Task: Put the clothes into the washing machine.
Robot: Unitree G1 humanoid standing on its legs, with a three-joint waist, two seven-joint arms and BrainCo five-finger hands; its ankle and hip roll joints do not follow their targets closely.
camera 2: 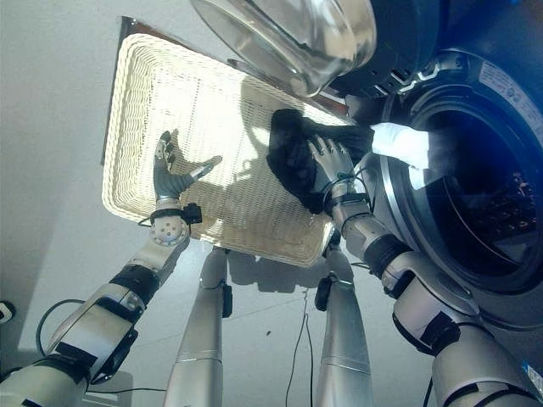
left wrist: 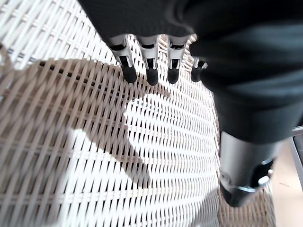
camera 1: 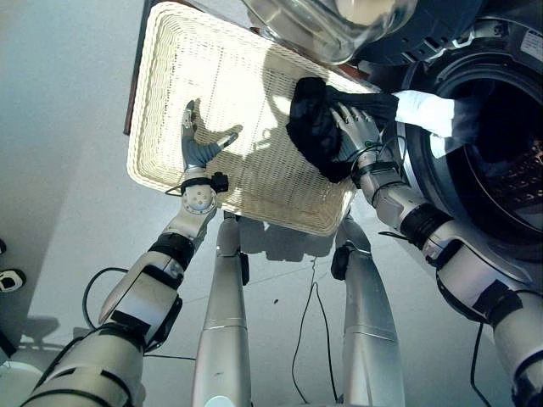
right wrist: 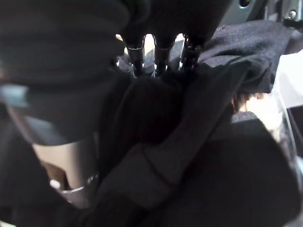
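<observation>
Right hand [camera 1: 356,127] has its fingers spread over a black garment [camera 1: 316,127], bunched at the wicker basket's [camera 1: 170,59] far edge beside the washing machine drum [camera 1: 501,161]. Left hand [camera 1: 197,140] hovers flat and relaxed over the weave. Best to lift the cloth clear of the rim before swinging it drumward; a white garment [camera 1: 428,110] drapes the door seal.

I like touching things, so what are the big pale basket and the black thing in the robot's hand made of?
The large pale rectangular basket looks like woven wicker or rattan: the left wrist view shows crossed strands, matte cream. The black garment under the right hand looks like soft matte fabric, since it folds and drapes; the exact cloth is unclear.
</observation>
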